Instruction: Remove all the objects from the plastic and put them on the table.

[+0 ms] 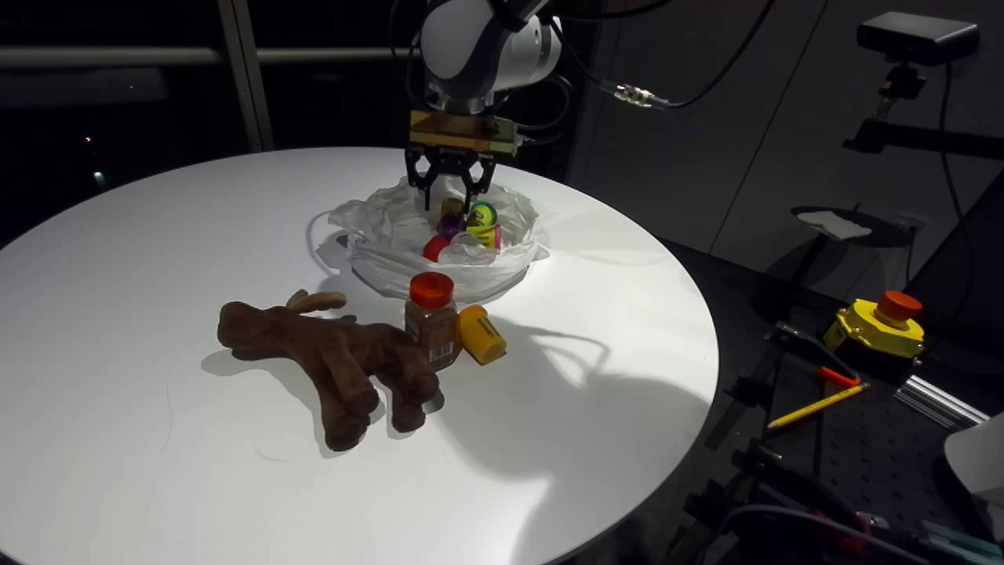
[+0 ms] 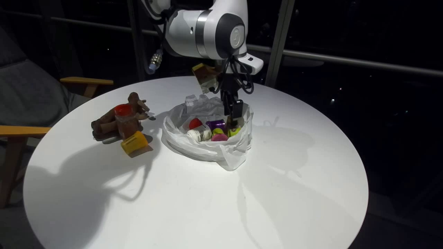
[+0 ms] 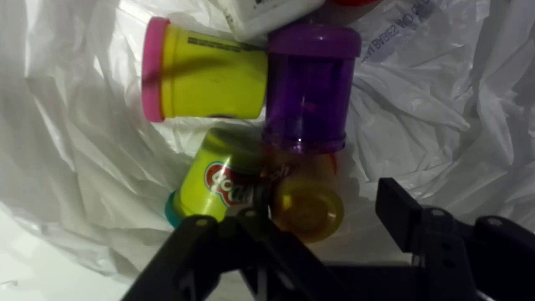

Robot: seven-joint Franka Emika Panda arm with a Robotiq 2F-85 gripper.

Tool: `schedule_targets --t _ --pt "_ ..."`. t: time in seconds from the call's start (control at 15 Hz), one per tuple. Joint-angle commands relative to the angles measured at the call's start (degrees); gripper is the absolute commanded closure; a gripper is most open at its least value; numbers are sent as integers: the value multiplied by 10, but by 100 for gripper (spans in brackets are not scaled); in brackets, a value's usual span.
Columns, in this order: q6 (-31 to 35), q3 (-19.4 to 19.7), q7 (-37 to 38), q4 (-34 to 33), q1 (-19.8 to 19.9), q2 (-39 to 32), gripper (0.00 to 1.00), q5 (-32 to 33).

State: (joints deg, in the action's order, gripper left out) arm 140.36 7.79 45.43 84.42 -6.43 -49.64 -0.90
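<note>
Our gripper (image 1: 448,206) has jaws spread, nothing pinched. Amber jar (image 3: 309,213) in bag (image 2: 193,148), btwn jaws in wrist view, closer to jaw by teal-lid tub (image 3: 213,175); depth hard to tell. Jar's end faces up, long axis prob. near upright. We likely squeeze now, then lift.

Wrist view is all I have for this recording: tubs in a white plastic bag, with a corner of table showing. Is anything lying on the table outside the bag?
Observer: Yes, a brown soft toy, seen in both exterior views.
Operator: Is there anything near it?
Observer: A red-lidded jar stands upright close by.
Operator: Any tubs out there too?
Observer: One: a yellow tub on its side.
</note>
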Motion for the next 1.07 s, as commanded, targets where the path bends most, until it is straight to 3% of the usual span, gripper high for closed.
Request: schedule_targets --t 0.0,0.13,0.4,1.0 --pt "-9 14 19 -37 -6 -22 67 -3" --pt "-9 17 24 -41 -5 -25 84 -3" --pt "-2 15 19 -8 -5 4 81 -3" --pt "48 34 21 234 -39 240 82 47"
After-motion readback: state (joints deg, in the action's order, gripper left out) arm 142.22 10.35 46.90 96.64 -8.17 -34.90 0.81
